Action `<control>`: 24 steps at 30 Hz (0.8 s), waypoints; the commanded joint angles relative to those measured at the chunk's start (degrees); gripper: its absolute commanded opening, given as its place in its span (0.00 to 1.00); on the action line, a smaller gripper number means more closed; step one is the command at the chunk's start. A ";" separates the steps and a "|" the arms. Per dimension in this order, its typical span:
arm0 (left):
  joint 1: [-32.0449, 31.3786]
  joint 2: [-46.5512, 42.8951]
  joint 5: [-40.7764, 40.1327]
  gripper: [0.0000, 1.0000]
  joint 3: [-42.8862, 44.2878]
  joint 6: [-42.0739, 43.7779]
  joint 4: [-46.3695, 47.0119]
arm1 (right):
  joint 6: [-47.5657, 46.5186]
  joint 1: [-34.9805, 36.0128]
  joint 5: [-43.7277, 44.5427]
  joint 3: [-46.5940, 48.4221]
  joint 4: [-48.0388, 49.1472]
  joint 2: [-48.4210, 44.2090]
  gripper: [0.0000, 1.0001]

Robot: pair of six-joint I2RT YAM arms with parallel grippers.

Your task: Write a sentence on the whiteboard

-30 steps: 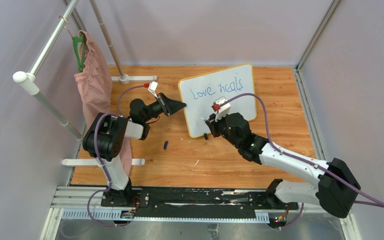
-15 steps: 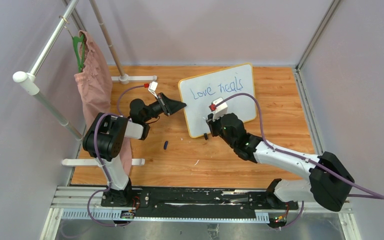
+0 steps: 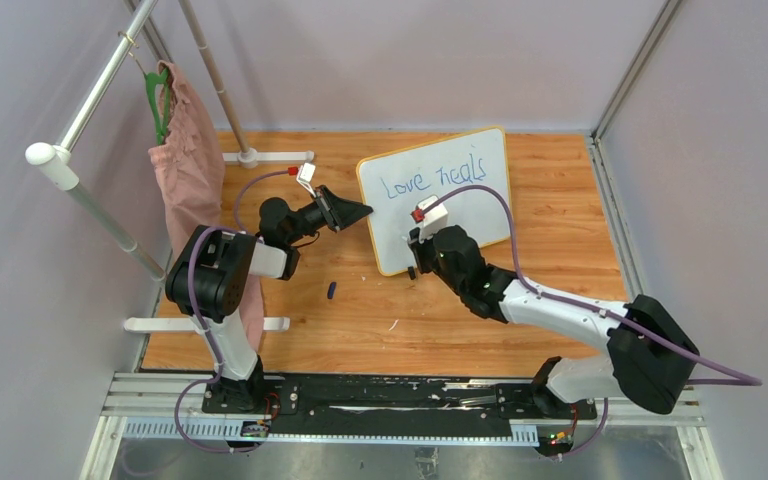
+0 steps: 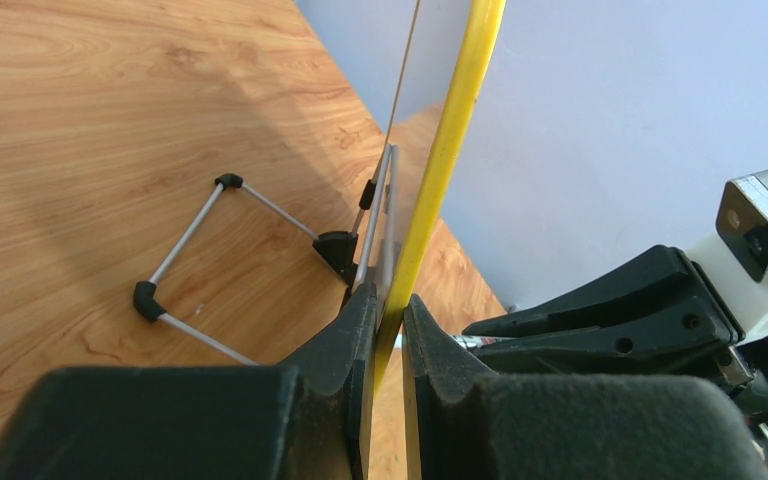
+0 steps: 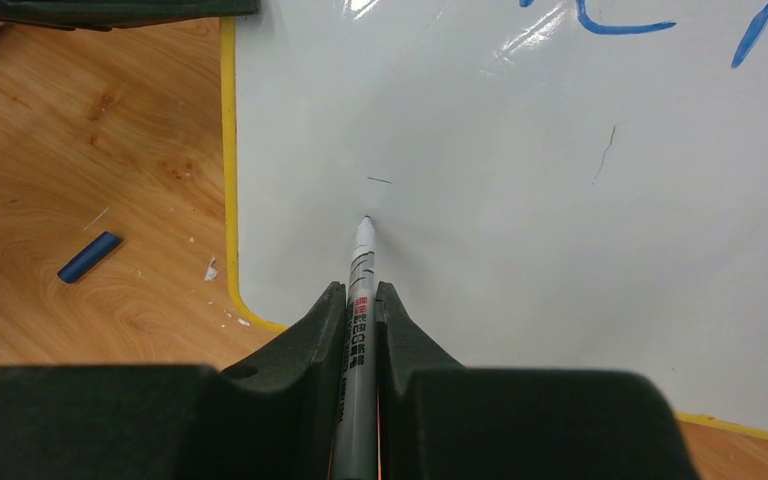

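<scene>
The whiteboard [image 3: 392, 232] stands tilted on the wooden table, white with a yellow rim. Blue words "Love heals" [image 3: 434, 177] run along its upper part; no second line shows. My left gripper [image 3: 366, 211] is shut on the board's left edge, the yellow rim [image 4: 452, 140] pinched between its fingers [image 4: 388, 312]. My right gripper [image 3: 415, 258] is shut on a grey marker [image 5: 359, 310]. Its tip [image 5: 365, 223] points at the blank lower left of the board [image 5: 520, 250], at or just off the surface. Blue strokes [image 5: 610, 22] show at the top.
A blue marker cap [image 3: 331, 290] lies on the table left of the board; it also shows in the right wrist view [image 5: 89, 257]. A pink garment [image 3: 188, 170] hangs on a rack at the left. The board's wire stand [image 4: 192, 268] sits behind it. Walls enclose the table.
My right gripper with the marker has moved left across the lower part of the board. The left gripper and the board have not moved.
</scene>
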 commanded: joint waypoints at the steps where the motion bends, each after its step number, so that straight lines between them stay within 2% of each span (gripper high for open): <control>1: -0.15 -1.86 0.60 0.06 -0.63 -0.81 0.35 | -0.67 1.08 0.84 2.19 1.39 0.86 0.00; 17: -0.14 -2.08 0.64 0.07 -0.71 -1.00 0.35 | -0.48 2.60 -2.30 2.68 -0.51 2.67 0.00; 24: -0.14 -2.42 0.60 0.06 -0.79 -1.08 0.34 | -0.06 3.02 -0.91 2.73 -3.97 3.19 0.00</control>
